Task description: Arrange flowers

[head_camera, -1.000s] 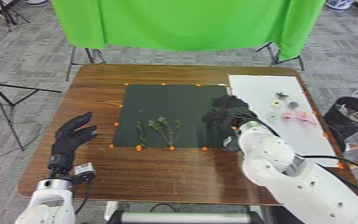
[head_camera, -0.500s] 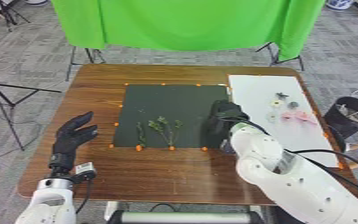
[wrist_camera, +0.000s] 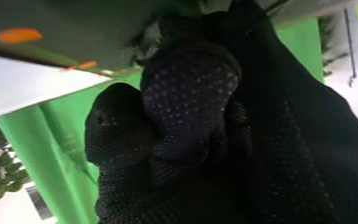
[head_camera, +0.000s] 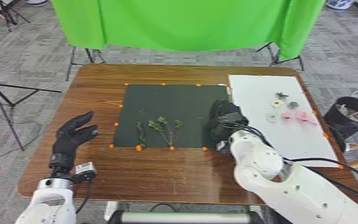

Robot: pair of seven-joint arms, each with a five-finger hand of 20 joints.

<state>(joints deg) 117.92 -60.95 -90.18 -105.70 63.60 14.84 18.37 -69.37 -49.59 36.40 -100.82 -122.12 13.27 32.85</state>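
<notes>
My left hand (head_camera: 71,136) is open over the table's left side, fingers relaxed. My right hand (head_camera: 222,122) is low over the dark mat's right edge. In the right wrist view the right hand (wrist_camera: 193,82) has curled fingers and thumb pinching a thin dark sprig (wrist_camera: 143,41), mostly hidden by the glove. On the dark mat (head_camera: 158,100) lie a narrow green stem (head_camera: 141,134) and a branching green sprig (head_camera: 166,131), side by side near its front edge. The white sheet (head_camera: 255,90) bears a pink flower (head_camera: 300,116), a whitish flower (head_camera: 276,103) and small grey-green pieces (head_camera: 293,105).
Orange markers (head_camera: 171,148) line the mat's edges. A black bin (head_camera: 349,117) stands beyond the table's right edge. My right forearm and its cables cross the front right of the table (head_camera: 140,175). A green cloth (head_camera: 189,25) hangs behind the table.
My right hand has turned and drawn slightly nearer the front along the mat's right edge, its outline now narrower. The left hand and the sprigs on the mat have stayed put.
</notes>
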